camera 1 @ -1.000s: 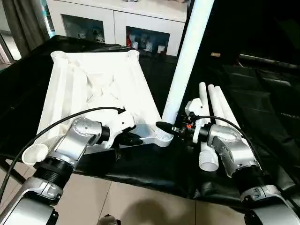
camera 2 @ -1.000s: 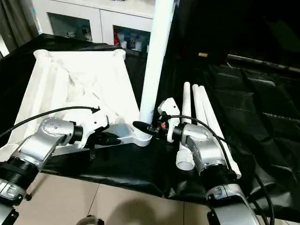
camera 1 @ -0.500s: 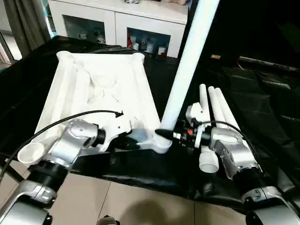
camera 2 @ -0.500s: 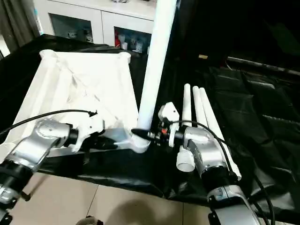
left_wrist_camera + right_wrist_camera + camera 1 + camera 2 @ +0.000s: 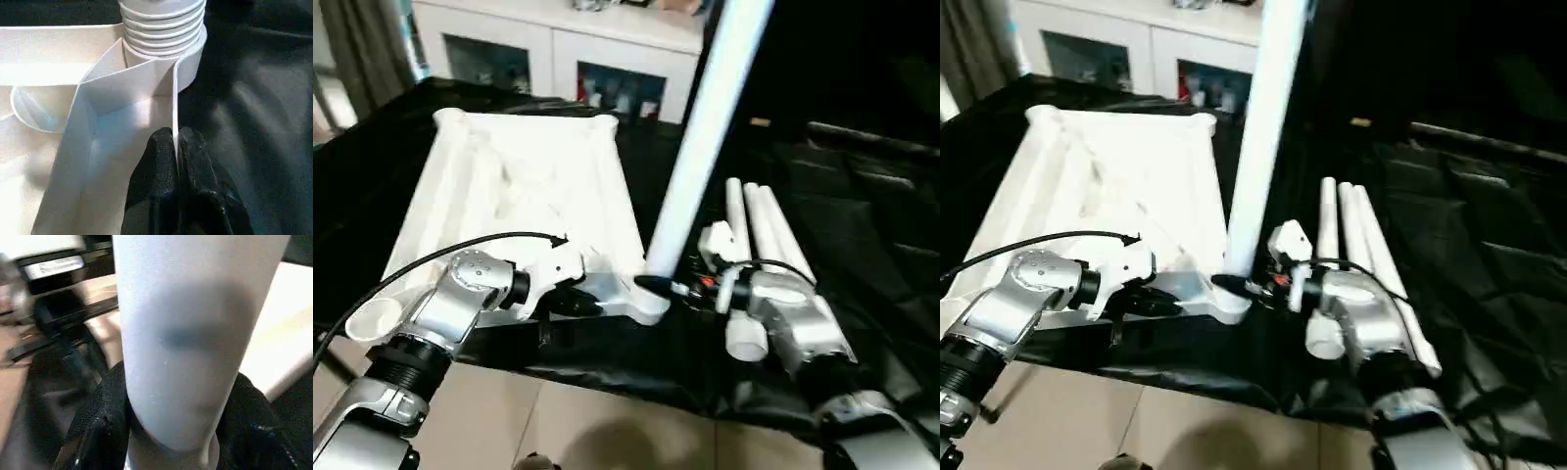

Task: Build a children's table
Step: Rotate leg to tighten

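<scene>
The children's table's white tabletop (image 5: 519, 186) lies upside down on the black-draped work table. One long white leg (image 5: 705, 137) stands upright in its near right corner socket (image 5: 646, 305), with the threaded end (image 5: 164, 24) showing at the socket. My right gripper (image 5: 658, 286) is shut on this leg just above the socket, a black finger (image 5: 105, 416) on each side of the tube (image 5: 195, 333). My left gripper (image 5: 582, 305) is shut on the tabletop's thin rim wall (image 5: 174, 98) beside that corner, fingertips (image 5: 161, 147) pinching it. Three more legs (image 5: 764, 225) lie side by side behind my right arm.
The tabletop's near edge lies close to the work table's front edge, with tiled floor (image 5: 558, 421) below. A white cabinet (image 5: 558, 59) with glass doors stands behind the table. Black cloth (image 5: 862, 215) with folds covers the right side.
The view has shifted a little. Both grippers keep their holds, and the leg stays upright in the corner socket.
</scene>
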